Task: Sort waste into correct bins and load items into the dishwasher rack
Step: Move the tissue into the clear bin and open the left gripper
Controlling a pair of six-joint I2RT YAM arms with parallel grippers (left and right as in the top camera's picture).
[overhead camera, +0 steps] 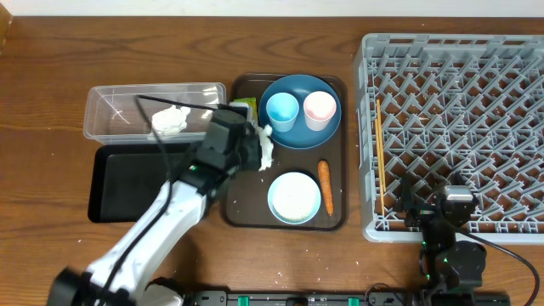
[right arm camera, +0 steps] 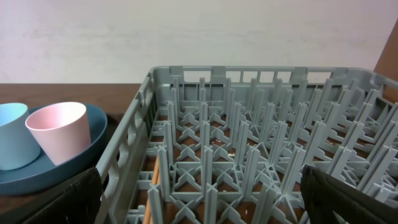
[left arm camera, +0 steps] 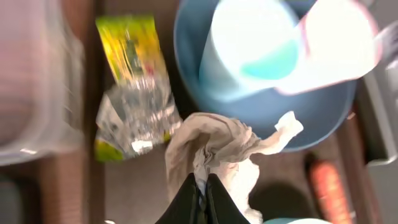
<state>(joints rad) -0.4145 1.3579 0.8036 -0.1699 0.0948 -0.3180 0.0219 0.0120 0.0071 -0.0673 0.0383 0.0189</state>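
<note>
One plate bears one blue cup, one pink cup, near one tissue.

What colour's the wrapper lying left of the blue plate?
Yellow-green, with a clear crinkled end; the wrapper shows best in the left wrist view.

A brown wood-grain table is filling the overhead view. Beyond its far edge, a plain off-white wall is standing evenly lit, possibly by daylight.
</note>
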